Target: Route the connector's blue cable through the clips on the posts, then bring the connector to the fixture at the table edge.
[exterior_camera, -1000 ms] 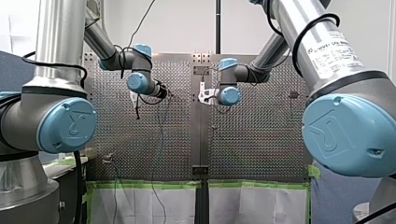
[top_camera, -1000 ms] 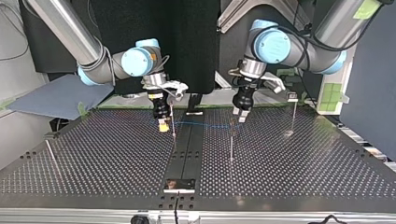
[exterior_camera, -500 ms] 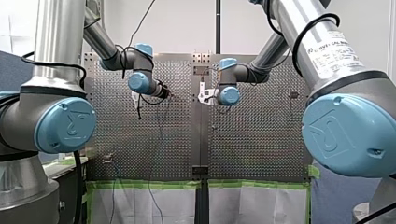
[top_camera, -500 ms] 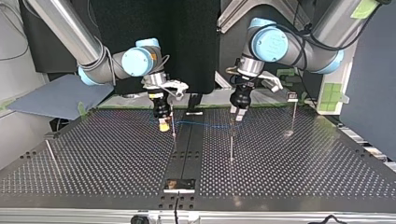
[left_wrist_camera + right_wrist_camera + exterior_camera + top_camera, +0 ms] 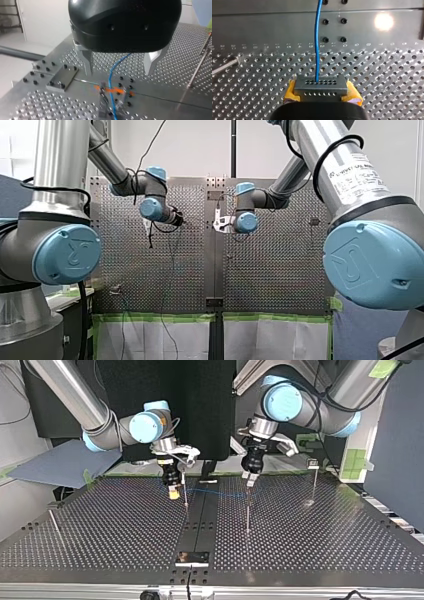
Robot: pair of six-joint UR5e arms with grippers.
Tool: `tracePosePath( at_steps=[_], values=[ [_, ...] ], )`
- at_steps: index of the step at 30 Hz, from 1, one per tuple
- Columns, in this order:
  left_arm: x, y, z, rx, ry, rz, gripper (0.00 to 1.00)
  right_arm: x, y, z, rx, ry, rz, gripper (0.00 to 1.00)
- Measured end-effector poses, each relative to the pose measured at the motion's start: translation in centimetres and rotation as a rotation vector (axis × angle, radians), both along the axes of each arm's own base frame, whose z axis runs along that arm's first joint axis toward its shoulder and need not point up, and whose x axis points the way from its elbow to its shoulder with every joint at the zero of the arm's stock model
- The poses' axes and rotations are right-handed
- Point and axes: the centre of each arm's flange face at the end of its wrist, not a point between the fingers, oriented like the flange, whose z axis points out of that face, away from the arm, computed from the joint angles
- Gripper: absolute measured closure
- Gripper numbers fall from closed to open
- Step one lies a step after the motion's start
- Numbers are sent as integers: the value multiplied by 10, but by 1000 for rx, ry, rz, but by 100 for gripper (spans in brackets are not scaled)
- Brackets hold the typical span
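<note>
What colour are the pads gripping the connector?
Yellow pads, clearest in the right wrist view, flanking the grey connector.

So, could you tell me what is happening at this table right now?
My right tool is shut on the grey connector, and its blue cable stretches across to my left tool, which hangs open with the cable running between its metal fingers, above a post. The connector is held just above the perforated table.

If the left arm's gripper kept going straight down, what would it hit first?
Probably the blue cable passing between the left gripper's open jaws, then the post clip beneath it; depth is unclear.
</note>
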Motion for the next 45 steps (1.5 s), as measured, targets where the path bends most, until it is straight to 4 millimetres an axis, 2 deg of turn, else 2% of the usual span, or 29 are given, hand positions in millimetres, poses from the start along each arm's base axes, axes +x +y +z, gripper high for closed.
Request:
tracePosePath(
  at_steps=[6,21,31,40,45],
  values=[
    [3,-19,12,3,-53,0,1,-4,0,-3,17,21,-5,100],
    [7,-77,3,75,-18,-1,1,-14,-8,-5,25,47,-20,100],
    [-9,-107,15,106,-56,0,1,-14,-9,-5,23,44,-20,100],
    [-24,-134,0,143,-41,-1,1,-12,-6,-5,24,41,-15,100],
    [-17,-141,-6,142,-52,29,1,-12,-6,-5,26,46,-13,100]
  ],
)
